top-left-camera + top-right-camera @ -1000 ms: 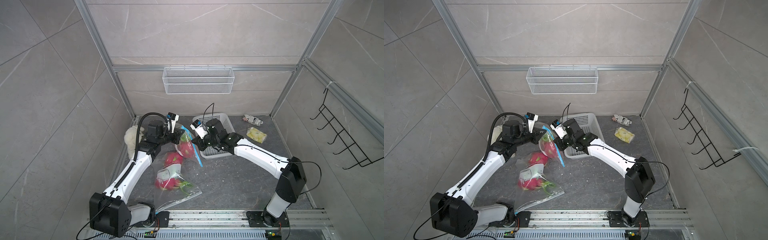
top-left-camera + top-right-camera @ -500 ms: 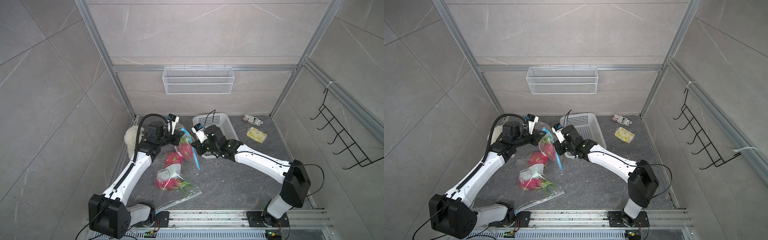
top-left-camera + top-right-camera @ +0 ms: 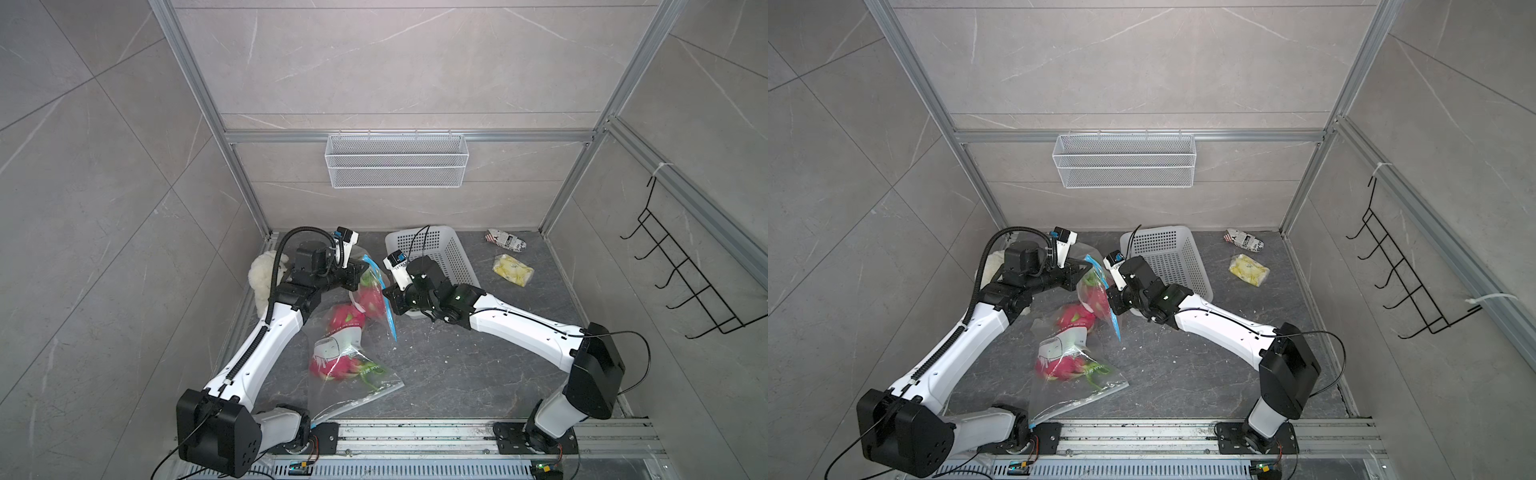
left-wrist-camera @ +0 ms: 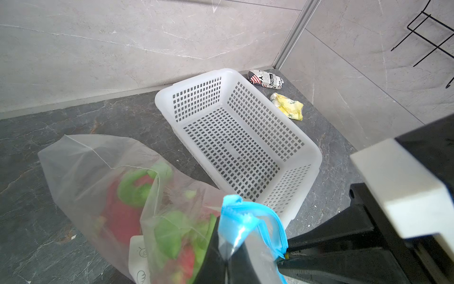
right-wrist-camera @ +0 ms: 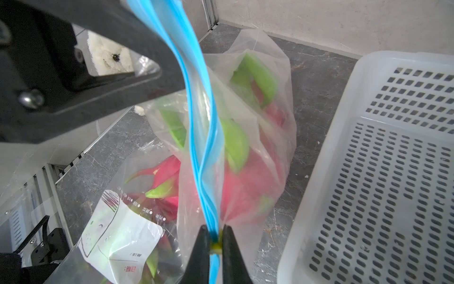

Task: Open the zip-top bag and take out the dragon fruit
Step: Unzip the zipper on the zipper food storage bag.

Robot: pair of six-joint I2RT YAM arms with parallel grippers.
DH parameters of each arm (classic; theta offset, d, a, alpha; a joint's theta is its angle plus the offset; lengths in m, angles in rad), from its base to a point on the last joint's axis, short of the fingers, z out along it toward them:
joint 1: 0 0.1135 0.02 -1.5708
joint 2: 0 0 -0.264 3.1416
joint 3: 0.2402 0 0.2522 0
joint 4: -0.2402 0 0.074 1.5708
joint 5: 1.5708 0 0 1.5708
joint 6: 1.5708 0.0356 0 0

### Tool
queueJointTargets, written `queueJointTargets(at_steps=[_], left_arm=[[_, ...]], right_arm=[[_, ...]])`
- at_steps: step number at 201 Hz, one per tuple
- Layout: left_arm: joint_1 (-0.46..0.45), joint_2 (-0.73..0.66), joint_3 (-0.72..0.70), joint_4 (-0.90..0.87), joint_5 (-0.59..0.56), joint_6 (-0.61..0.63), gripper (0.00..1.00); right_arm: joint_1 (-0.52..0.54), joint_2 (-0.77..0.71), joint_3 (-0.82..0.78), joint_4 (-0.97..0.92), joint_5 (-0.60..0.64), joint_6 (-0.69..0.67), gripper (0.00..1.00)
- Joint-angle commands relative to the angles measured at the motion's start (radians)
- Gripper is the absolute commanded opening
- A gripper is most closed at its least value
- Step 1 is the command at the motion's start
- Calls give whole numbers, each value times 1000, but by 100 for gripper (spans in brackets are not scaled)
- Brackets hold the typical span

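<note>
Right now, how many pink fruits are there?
4: two fruits in the lifted bag, two bagged on the floor, either side of the white label; more may be hidden.

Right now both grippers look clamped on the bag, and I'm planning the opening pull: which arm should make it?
Probably the right. The right gripper pinches the blue zip strip partway along, with strip running up to the left gripper, which clamps the top end and can anchor.
</note>
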Motion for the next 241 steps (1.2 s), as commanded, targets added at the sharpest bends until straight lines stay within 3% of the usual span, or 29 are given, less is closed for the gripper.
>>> queueJointTargets(at_steps=[1, 148, 162, 196, 241], left_arm=[[49, -40, 141, 279, -191, 13, 0], [64, 14, 179, 301, -146, 7, 0], [63, 8, 170, 295, -127, 8, 0], [63, -8, 148, 249, -70, 9, 0], [64, -52, 83, 201, -43, 15, 0]], right_arm=[[32, 49, -65, -330, 1, 10, 5], [71, 32, -100, -351, 2, 9, 6], [71, 26, -79, -369, 23, -5, 12], [62, -35, -12, -386, 42, -44, 48], [41, -93, 76, -433, 45, -73, 48]])
